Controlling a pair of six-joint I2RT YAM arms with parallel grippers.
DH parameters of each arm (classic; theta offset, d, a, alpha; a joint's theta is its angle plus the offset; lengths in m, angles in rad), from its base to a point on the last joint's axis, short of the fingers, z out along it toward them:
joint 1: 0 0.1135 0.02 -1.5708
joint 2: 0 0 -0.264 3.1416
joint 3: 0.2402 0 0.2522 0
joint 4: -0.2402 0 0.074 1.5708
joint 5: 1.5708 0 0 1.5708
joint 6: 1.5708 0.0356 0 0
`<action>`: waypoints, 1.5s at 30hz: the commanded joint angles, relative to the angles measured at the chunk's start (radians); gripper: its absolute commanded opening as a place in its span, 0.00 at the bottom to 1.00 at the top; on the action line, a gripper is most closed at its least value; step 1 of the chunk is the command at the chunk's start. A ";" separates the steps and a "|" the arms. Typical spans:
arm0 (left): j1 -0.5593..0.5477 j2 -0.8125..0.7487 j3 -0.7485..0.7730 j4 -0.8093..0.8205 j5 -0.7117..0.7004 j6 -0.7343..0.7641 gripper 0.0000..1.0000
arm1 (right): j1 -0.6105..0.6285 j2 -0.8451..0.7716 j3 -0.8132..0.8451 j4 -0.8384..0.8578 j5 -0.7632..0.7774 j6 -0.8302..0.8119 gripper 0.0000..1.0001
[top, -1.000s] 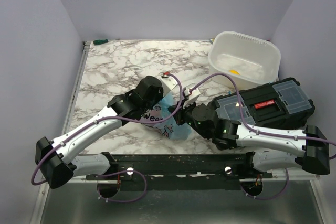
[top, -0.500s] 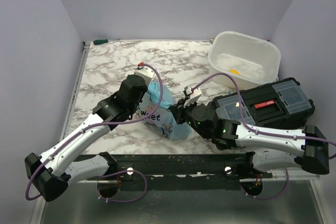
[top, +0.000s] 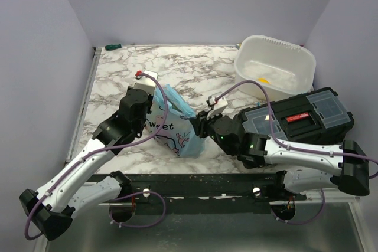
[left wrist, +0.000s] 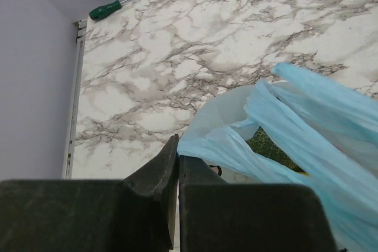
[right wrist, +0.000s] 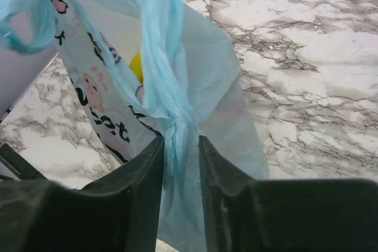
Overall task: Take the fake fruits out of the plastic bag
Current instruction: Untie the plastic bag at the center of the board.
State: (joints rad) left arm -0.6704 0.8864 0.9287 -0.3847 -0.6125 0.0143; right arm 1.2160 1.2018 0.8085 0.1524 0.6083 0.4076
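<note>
The light-blue plastic bag (top: 171,128) with its cartoon print lies on the marble table between my two grippers. My left gripper (top: 155,94) is shut on the bag's upper left edge (left wrist: 204,146) and holds the mouth stretched open. In the left wrist view a green netted fruit (left wrist: 269,146) shows inside. A yellow fruit (right wrist: 136,66) shows through the film in the right wrist view. My right gripper (right wrist: 181,143) is at the bag's right side (top: 198,123), its jaws a little apart, with the bag's twisted handle (right wrist: 174,110) running loosely between them.
A white plastic tub (top: 295,57) stands at the back right with a small yellow thing (top: 263,79) in it. A black toolbox (top: 307,116) lies in front of the tub, just behind my right arm. A green screwdriver (top: 112,46) lies at the far left corner.
My left gripper has pulled the bag's edge left and toward the back, dragging the bag left and spreading its mouth. My right gripper's jaws have parted around the handle.
</note>
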 commanded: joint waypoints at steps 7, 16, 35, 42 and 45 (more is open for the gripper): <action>0.007 0.016 0.014 0.029 0.059 -0.010 0.00 | 0.002 0.072 0.204 -0.090 -0.121 -0.162 0.78; 0.008 0.002 0.008 0.030 0.082 -0.010 0.00 | -0.019 0.276 0.421 -0.230 0.111 -0.126 0.88; 0.008 -0.150 -0.022 0.063 -0.048 -0.159 0.00 | -0.191 0.316 0.506 -0.213 -0.075 -0.034 0.11; 0.009 -0.196 0.020 -0.121 0.086 -0.412 0.00 | -0.256 0.350 0.587 -0.122 -0.221 0.022 0.01; 0.011 -0.246 -0.035 -0.162 0.143 -0.533 0.00 | -0.257 0.349 0.586 -0.093 -0.225 0.044 0.01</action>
State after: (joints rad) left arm -0.6670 0.7063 0.9352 -0.4709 -0.5694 -0.3046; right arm 0.9497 1.5539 1.3636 -0.0322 0.4450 0.4118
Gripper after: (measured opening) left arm 0.003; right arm 0.012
